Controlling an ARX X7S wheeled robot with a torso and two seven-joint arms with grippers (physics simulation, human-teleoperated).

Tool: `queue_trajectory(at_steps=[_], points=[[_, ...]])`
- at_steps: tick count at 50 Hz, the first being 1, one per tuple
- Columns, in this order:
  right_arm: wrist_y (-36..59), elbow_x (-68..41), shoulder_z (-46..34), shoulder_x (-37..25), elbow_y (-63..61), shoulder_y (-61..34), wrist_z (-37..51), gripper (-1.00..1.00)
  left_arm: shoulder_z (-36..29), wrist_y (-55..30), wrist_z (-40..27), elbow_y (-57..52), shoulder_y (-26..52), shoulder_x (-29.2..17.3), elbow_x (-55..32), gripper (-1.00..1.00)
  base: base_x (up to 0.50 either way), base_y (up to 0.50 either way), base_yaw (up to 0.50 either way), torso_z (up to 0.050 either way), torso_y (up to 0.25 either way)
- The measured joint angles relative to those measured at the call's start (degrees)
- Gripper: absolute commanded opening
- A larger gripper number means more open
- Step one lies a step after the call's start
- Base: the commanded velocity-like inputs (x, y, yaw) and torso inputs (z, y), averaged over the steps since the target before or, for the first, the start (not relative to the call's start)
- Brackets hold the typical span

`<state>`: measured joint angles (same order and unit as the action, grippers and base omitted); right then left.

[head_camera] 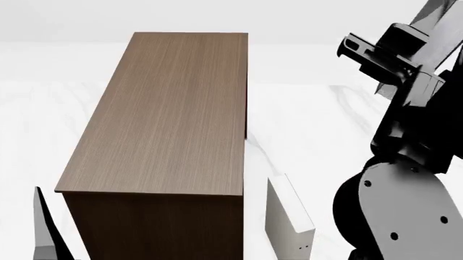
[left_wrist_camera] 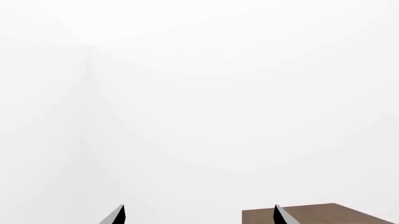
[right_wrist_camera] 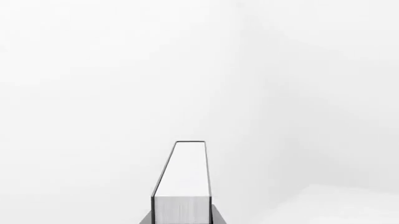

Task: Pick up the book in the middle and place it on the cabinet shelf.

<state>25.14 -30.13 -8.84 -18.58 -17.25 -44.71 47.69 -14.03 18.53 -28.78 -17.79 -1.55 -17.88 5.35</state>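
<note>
The book (right_wrist_camera: 182,182), dark grey covers with white page edges, stands between the fingers of my right gripper (right_wrist_camera: 182,220), which is shut on it against a bare white background. In the head view the right arm (head_camera: 405,135) is raised at the right and its gripper and the book are out of frame. The cabinet shelf (head_camera: 170,108), dark brown wood grain, stands centre-left; a corner of its top shows in the left wrist view (left_wrist_camera: 311,215). My left gripper (left_wrist_camera: 199,217) is open and empty, its fingertips wide apart. One of its fingers (head_camera: 45,227) shows at the lower left, beside the cabinet.
An off-white book (head_camera: 288,219) with small dots stands upright just right of the cabinet's front corner, close to my right arm's base. White marbled floor (head_camera: 311,124) lies around the cabinet, with white walls behind.
</note>
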Motion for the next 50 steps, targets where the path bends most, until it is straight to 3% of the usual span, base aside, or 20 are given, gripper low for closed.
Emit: queue_trajectory(at_steps=[22,50], points=[[3.8,-18.5,1.5,1.5,-10.1,-4.2,-6.3,-1.00,-0.5,0.0,-0.4,-0.3,0.0,-0.4,-0.2,1.00,0.00,0.00,0.00,0.000,0.001],[6.5,-37.3,2.9,6.8,-8.9,-9.5,-6.3,-1.00,-1.2,0.5,-0.9,0.0,-0.2,-0.8,-0.4,1.00,0.00,0.00,0.00,0.000,0.001]])
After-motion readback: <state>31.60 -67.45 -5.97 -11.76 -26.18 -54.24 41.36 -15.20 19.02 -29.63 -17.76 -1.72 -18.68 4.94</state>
